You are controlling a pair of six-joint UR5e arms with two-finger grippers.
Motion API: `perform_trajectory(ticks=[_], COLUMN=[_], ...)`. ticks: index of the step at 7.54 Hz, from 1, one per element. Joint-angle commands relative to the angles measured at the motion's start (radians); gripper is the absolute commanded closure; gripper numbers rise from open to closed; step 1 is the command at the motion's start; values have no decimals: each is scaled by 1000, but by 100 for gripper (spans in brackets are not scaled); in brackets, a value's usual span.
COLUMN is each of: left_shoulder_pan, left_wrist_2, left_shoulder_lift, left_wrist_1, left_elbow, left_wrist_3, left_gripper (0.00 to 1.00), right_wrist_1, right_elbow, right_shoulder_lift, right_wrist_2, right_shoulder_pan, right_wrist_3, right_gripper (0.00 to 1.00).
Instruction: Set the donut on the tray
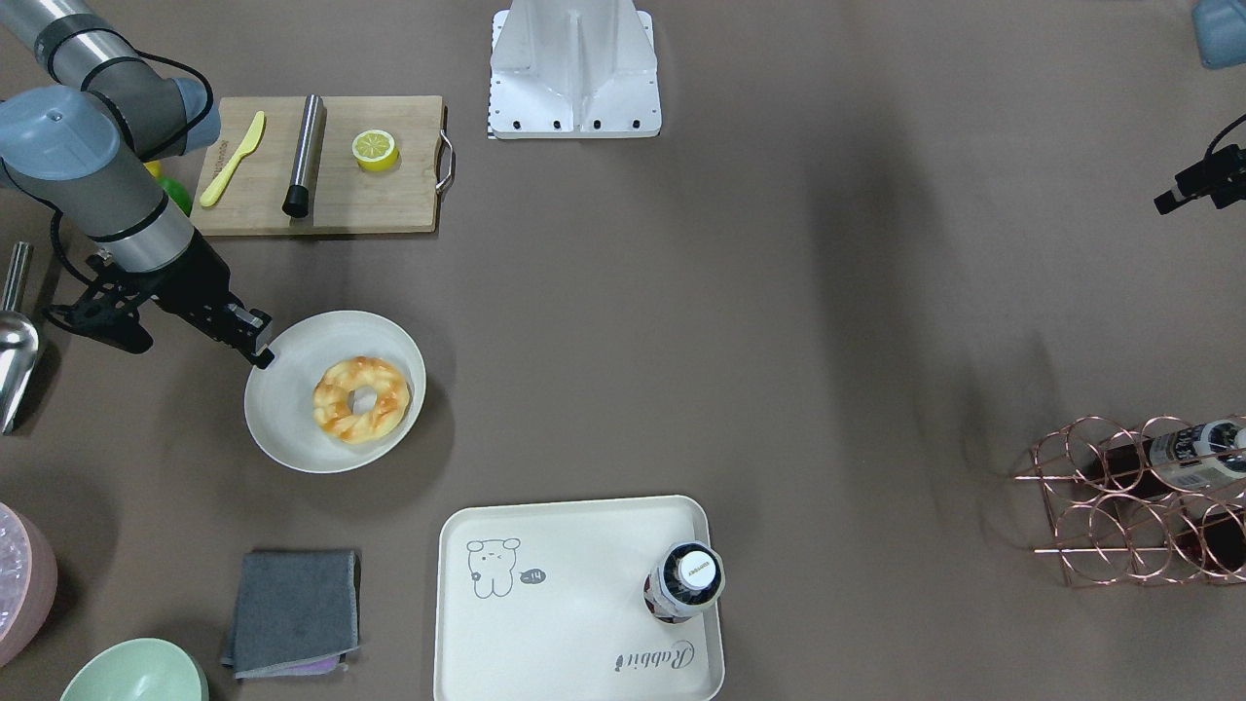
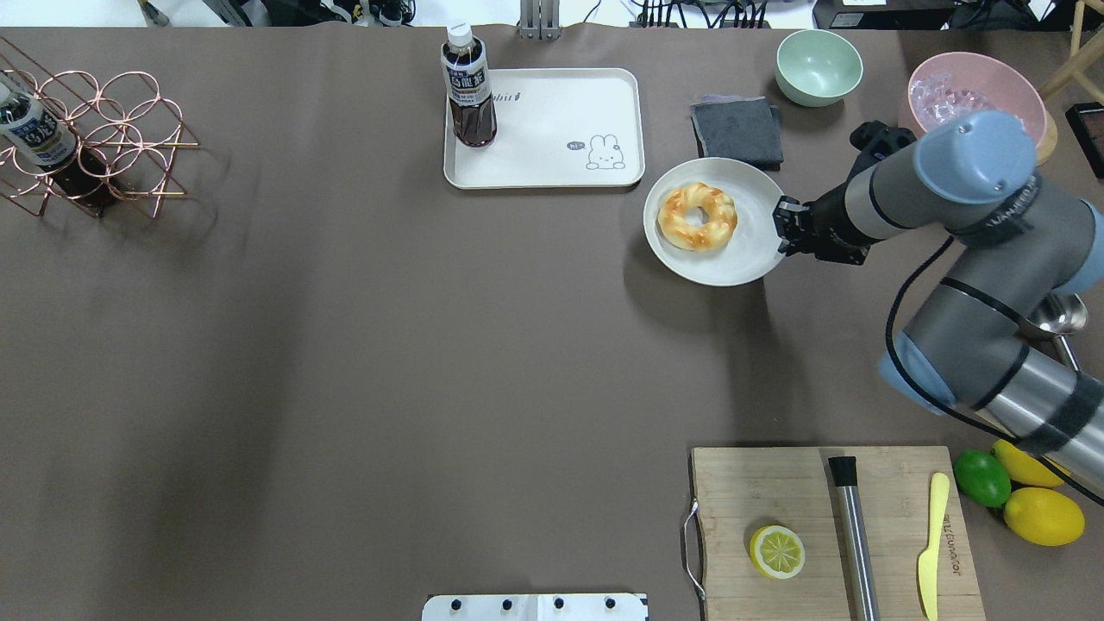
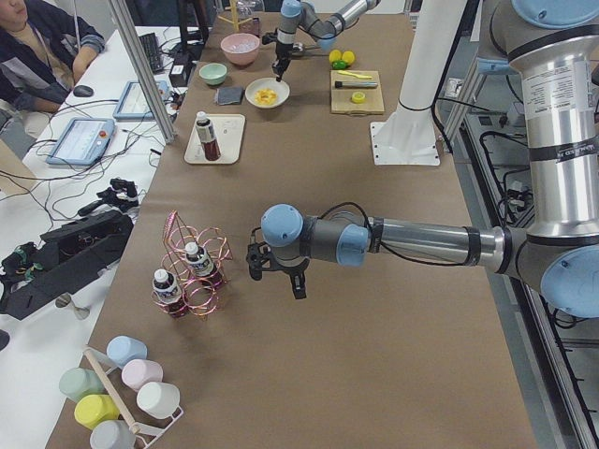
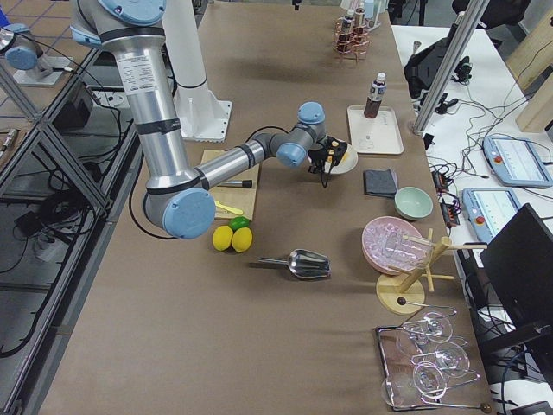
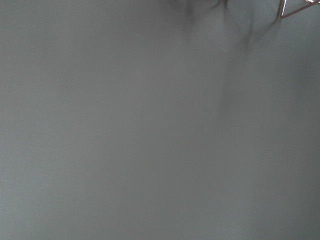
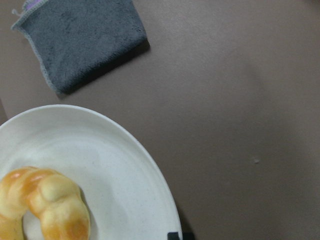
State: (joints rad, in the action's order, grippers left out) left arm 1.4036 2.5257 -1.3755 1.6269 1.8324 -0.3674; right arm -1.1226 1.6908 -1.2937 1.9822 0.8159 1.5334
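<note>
The donut (image 1: 361, 399), golden with orange-brown glaze, lies on a round off-white plate (image 1: 292, 409); it also shows in the overhead view (image 2: 697, 216) and the right wrist view (image 6: 45, 205). The cream tray (image 1: 574, 623) with the rabbit print lies apart from the plate, and a dark drink bottle (image 1: 686, 581) stands upright in one corner. My right gripper (image 1: 261, 352) holds the plate's rim, beside the donut and not touching it; its fingers look shut on the rim. My left gripper (image 3: 276, 271) hangs over bare table near the wire rack; I cannot tell if it is open.
A grey cloth (image 2: 737, 129) lies between tray and green bowl (image 2: 818, 65). A pink bowl (image 2: 975, 95) sits behind my right arm. The cutting board (image 2: 776, 483) holds a lemon half, a steel rod and a yellow knife. A copper bottle rack (image 2: 86, 138) stands far left.
</note>
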Motion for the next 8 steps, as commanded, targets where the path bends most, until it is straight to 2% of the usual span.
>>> perform_trajectory(ticks=[1, 5, 8], left_shoulder_pan=[3, 11, 12], left_wrist_2=[-4, -7, -8], left_shoulder_lift=[-4, -5, 3], left_wrist_1=[1, -1, -1], left_elbow=[27, 41, 45], left_wrist_3=[-1, -2, -2], left_gripper=[2, 2, 2], right_wrist_1=[-75, -79, -75], right_elbow=[-190, -405, -566], right_shoulder_lift=[198, 422, 563], right_wrist_2=[7, 6, -38], right_shoulder_pan=[9, -4, -20], right_wrist_3=[4, 86, 174], right_gripper=[100, 100, 100])
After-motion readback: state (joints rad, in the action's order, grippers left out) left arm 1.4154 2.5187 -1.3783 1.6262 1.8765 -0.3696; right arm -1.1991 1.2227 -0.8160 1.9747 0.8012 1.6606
